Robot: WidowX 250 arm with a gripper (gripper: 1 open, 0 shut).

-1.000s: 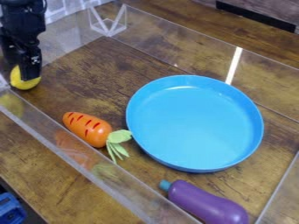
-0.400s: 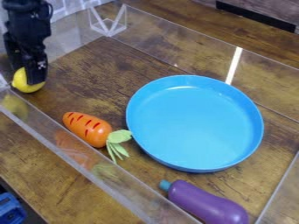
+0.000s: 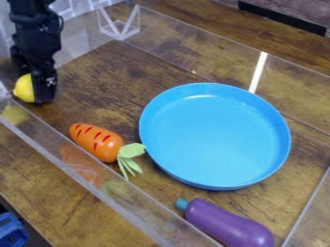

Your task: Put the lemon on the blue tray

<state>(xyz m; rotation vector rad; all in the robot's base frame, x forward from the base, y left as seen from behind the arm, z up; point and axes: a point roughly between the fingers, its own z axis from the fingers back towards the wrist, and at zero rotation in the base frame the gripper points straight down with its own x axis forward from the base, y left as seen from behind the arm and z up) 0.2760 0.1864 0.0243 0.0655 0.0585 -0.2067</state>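
Lemon (image 3: 25, 88): smooth, bright yellow, rounded, at the far-left corner by the clear wall (image 3: 96, 183), on the wood. My black hand (image 3: 39, 89) is over it, jaws wide, one dark finger in front of its side; I cannot tell whether the finger touches it. Surface (image 3: 154, 58): brown wood, streaked grain, darker patches. Carrot (image 3: 96, 142): orange, tapered, dark short marks across the skin, pale green leaves (image 3: 130, 157) reaching to the tray's edge. Blue tray (image 3: 215, 135): round, glossy plastic, raised rim, well apart from the lemon. Eggplant (image 3: 230, 226): purple, shiny, elongated, teal cap, just beside the tray. Clear wall is see-through, with faint reflections.
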